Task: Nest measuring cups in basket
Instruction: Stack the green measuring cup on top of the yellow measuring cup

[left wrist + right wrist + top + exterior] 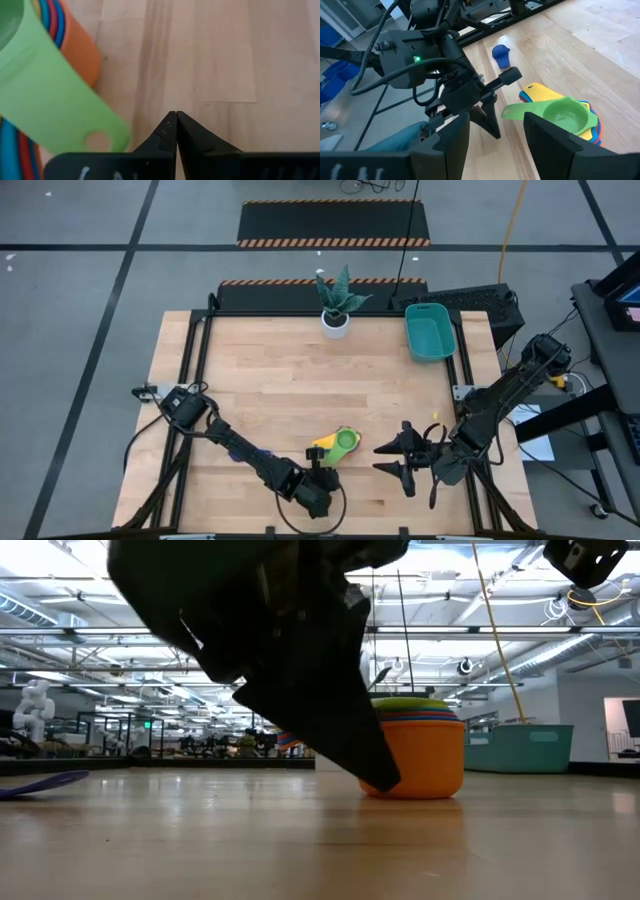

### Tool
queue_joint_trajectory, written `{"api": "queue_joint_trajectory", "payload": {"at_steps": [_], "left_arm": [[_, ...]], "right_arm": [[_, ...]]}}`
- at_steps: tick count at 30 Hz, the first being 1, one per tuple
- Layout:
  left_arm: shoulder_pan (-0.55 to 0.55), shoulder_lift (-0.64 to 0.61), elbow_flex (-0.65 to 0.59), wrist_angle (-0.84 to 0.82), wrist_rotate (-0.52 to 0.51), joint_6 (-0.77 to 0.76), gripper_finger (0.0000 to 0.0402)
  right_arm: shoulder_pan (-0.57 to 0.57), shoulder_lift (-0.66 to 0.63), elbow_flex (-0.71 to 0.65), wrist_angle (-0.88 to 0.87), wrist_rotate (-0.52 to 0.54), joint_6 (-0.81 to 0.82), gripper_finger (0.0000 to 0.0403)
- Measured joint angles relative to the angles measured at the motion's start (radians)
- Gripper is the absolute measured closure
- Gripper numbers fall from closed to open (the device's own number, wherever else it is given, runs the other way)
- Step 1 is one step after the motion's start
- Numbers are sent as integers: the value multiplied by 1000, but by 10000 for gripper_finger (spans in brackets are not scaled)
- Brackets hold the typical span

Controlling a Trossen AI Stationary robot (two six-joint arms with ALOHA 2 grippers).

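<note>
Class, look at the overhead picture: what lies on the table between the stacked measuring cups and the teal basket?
Only bare wood between the measuring cups and basket, in the high view.

I work over a pale wooden table (300, 390) on a grey floor (80, 290) crossed by dark lines. Beyond the table's far edge lies a black mat (333, 222) with orange-striped borders; overhead run white ceiling trusses (90, 635) with lights.

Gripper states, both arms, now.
Left gripper: closed, holding nothing, beside the cup stack.
Right gripper: open, empty, just right of the stack.
</note>
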Motion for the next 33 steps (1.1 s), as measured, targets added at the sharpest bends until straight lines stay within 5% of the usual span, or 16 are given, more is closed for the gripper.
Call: {"api": "queue_joint_trajectory", "payload": {"at_steps": [21,33], "left_arm": [[13,-84,-1,-292,-82,-126,385],[1,-85,-1,-99,-70,-5,383]], "right_arm": [[0,0,0,0,-3,1,220],[0,0,0,0,-4,1,220]]}}
